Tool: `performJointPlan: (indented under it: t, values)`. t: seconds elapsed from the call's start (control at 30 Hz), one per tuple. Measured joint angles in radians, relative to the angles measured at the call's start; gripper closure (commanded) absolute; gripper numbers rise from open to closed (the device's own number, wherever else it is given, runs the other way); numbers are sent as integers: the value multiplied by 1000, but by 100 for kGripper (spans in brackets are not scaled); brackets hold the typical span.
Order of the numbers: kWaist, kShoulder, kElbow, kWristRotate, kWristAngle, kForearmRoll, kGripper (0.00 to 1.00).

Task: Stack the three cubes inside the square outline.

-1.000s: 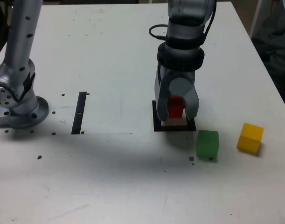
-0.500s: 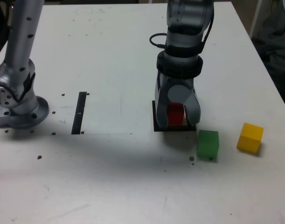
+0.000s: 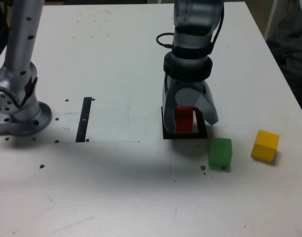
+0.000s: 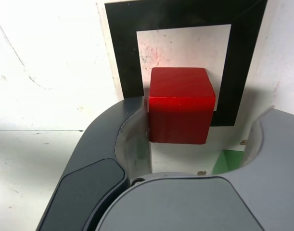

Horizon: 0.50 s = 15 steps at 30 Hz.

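Wrist view shows the gripper (image 4: 197, 130) spread around the red cube (image 4: 180, 110) inside the square outline (image 4: 121, 53); both views show the green cube (image 3: 220, 152) beside the outline, and exterior view alone shows the yellow cube (image 3: 265, 145) beyond it.

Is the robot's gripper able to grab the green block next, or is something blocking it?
Probably yes. The green block sits alone on the table, with nothing on it. The gripper is open around the red block just beside it, and the yellow block stands apart.

The exterior view looks down from high in front at the whole bench (image 3: 116, 197). The wrist view looks down closely; both share the red cube (image 3: 184, 119) and square outline (image 4: 243, 72).
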Motion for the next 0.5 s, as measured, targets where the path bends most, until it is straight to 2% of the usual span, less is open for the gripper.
performJointPlan:
  t: [0.37,0.5]
  values:
    - [0,-45,-17,0,45,11,1]
    - [0,-61,-27,-8,75,33,0]
